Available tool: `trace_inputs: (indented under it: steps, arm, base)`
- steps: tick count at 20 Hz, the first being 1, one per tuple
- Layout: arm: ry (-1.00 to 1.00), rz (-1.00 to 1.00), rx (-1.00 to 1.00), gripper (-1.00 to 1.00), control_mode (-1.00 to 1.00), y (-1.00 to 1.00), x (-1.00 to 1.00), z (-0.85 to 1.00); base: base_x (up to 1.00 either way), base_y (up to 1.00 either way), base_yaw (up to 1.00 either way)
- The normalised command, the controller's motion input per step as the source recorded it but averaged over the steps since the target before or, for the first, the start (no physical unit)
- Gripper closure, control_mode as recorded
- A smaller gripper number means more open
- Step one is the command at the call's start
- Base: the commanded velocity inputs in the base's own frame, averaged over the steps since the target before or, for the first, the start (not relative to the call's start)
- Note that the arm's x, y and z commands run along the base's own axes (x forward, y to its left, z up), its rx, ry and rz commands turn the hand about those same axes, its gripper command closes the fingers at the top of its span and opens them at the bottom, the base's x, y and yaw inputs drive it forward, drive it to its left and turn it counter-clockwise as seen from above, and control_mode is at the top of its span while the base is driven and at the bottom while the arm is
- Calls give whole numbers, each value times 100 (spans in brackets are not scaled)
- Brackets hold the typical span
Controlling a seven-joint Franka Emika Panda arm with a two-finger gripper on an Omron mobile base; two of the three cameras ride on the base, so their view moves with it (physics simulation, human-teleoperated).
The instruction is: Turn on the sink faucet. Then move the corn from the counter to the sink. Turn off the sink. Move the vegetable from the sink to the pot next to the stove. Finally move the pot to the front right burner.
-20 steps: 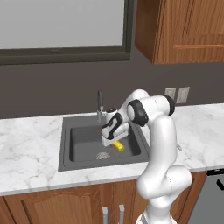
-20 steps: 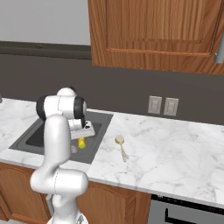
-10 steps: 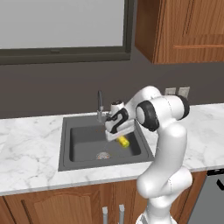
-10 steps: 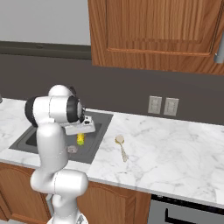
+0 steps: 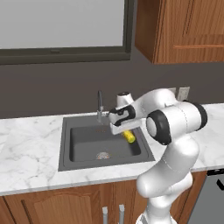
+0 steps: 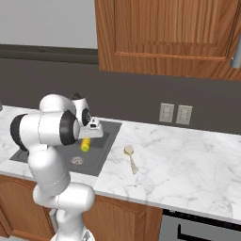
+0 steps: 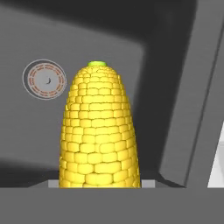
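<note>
Corn (image 5: 128, 136) pinched in the hand (image 5: 126, 132), aloft above the sink (image 5: 83, 144) basin, drain (image 7: 44, 79) below

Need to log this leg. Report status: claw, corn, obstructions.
Claw shut on corn, held above the sink basin. Faucet stands just behind the claw. Wooden spoon on the counter, right of the sink.

A small yellow corn cob (image 7: 99, 131) with a greenish tip is held in the air above the dark grey sink (image 5: 87, 146), over its right side, pointing down toward the basin.
</note>
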Motion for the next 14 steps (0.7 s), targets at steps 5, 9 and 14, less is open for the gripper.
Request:
trace_inputs:
  steps: [5,9,14]
  arm:
    - [0,-8,0,100,-100,-15,-38,64]
    - [0,-8,0,100,-100,-13,-46,60]
    - [0,-7,0,100,-100,-11,-45,47]
  base:
    - [0,0,0]
    - [0,0,0]
    - [0,0,0]
